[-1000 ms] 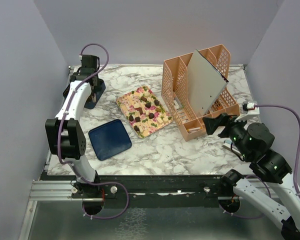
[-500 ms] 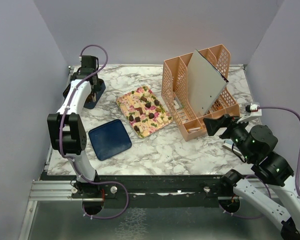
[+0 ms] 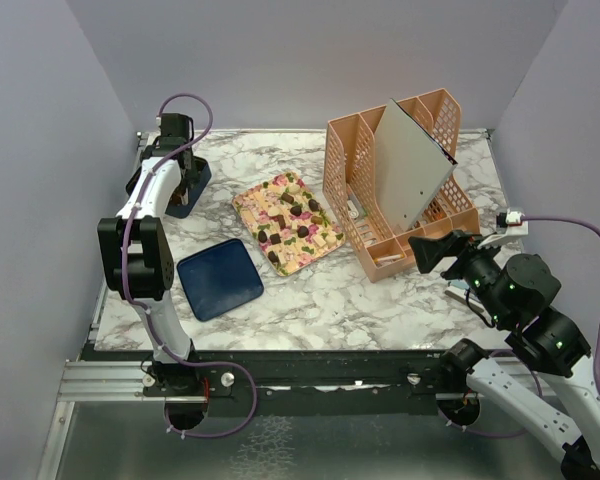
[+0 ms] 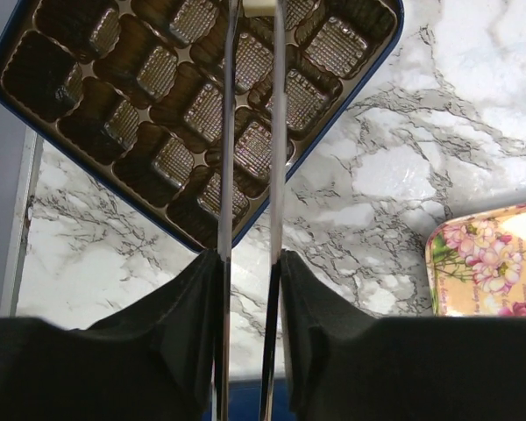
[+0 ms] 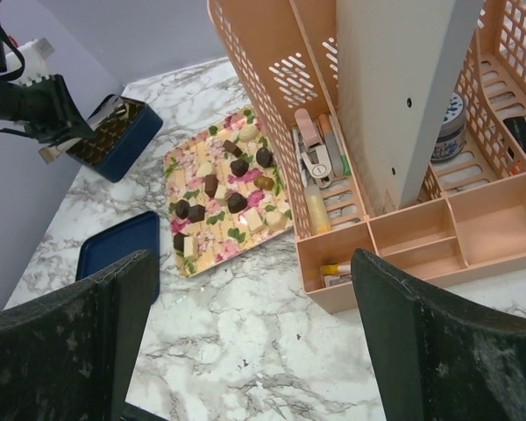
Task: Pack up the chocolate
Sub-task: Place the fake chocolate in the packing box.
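The chocolate point(image 3: 292, 222) lies as dark and cream pieces on a floral tray point(image 3: 250, 203), also seen in the right wrist view point(image 5: 217, 187). My left gripper point(image 3: 181, 167) is shut on thin metal tweezers point(image 4: 229, 132). Their blades reach over the dark blue box point(image 4: 351, 105) with its gridded brown tray point(image 4: 114, 114) at the far left. A small pale piece point(image 4: 259, 6) shows between the blade tips at the top edge. My right gripper point(image 3: 436, 250) hovers open and empty over the marble at the right front, with bare table between its fingers point(image 5: 88, 333).
A dark blue lid point(image 3: 220, 280) lies flat near the left front. A peach desk organizer point(image 3: 380, 255) with a grey board point(image 3: 410, 165) leaning in it stands at the right back, holding small items. Purple walls close in on both sides.
My right arm has stayed in about the same place. My left arm's elbow has shifted a little while the gripper stays over the blue box.
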